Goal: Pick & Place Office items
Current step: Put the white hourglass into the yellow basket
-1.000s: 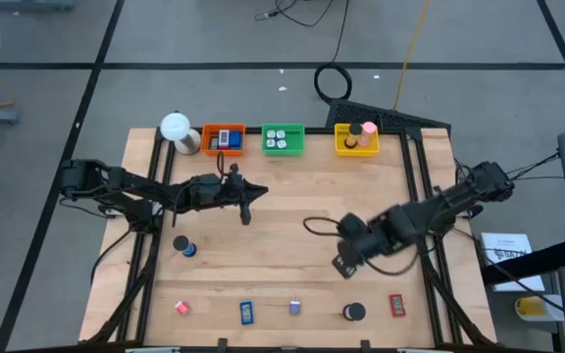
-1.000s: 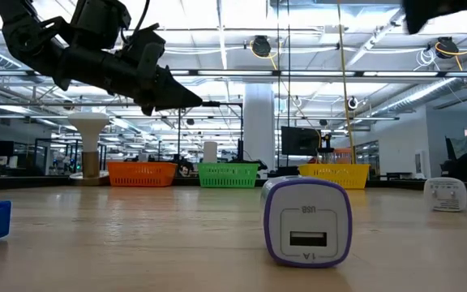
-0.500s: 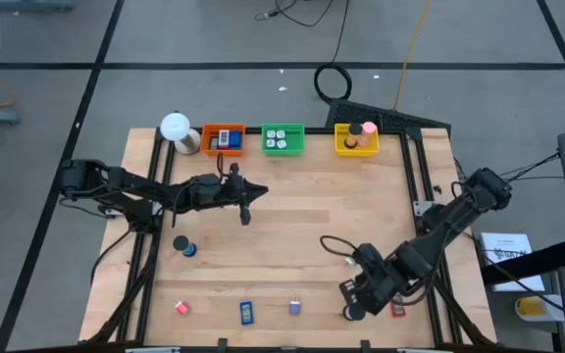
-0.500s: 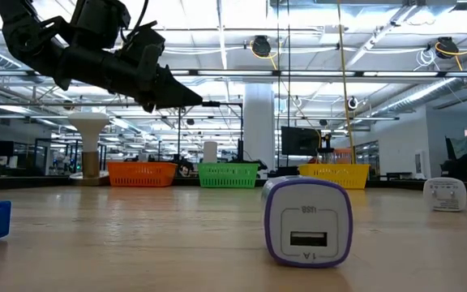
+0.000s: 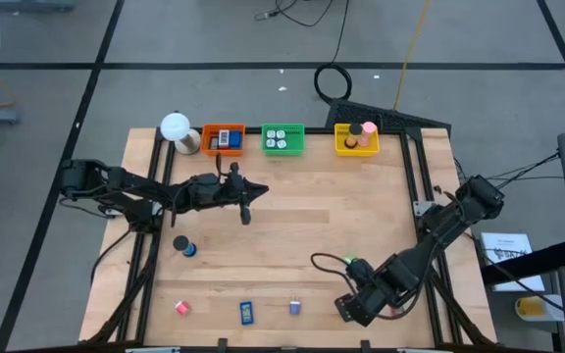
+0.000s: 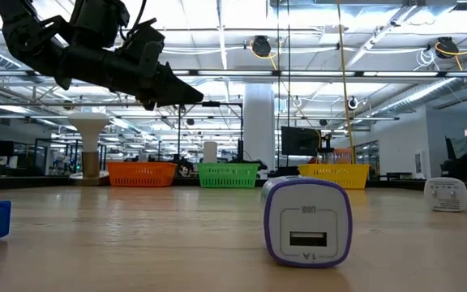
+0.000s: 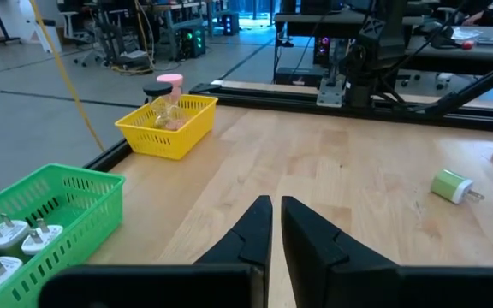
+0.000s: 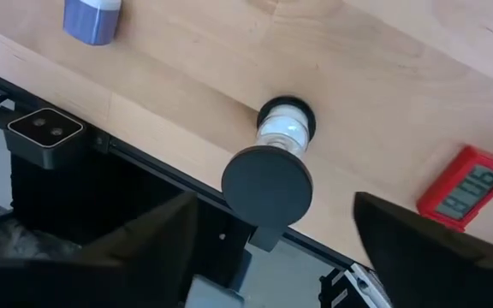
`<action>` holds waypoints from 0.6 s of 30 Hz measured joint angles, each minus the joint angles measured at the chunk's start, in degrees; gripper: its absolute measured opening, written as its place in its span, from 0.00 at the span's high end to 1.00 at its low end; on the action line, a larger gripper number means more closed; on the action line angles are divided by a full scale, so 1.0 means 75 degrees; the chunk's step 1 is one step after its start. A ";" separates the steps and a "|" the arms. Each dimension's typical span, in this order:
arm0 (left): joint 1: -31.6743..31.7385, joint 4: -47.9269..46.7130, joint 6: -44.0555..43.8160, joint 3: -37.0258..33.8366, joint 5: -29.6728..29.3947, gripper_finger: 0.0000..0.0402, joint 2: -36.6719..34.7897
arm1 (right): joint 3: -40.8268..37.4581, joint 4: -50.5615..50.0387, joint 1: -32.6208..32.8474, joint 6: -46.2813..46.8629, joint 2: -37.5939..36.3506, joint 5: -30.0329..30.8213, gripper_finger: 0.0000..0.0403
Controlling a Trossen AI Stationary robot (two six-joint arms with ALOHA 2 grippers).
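Right gripper [image 5: 351, 307], jaws now spread, has dropped over the black-capped sand timer.

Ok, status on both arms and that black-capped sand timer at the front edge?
Right gripper open above black-capped sand timer, nothing held. Left gripper shut, empty, waiting mid-table. Red flat piece lies beside the sand timer, apart.
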 joint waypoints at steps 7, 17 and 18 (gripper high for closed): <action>0.0000 -0.0003 -0.0026 0.0000 0.0000 0.92 0.0000 | 0.0000 -0.0035 -0.0006 -0.0067 0.0010 0.0018 0.11; 0.0000 -0.0003 -0.0026 0.0000 -0.0002 0.92 0.0000 | 0.0000 0.0139 -0.0006 -0.0585 0.0355 -0.0003 0.11; 0.0000 -0.0003 -0.0026 0.0000 0.0000 0.92 0.0000 | 0.0000 0.0144 -0.0006 -0.0637 0.0393 -0.0006 0.11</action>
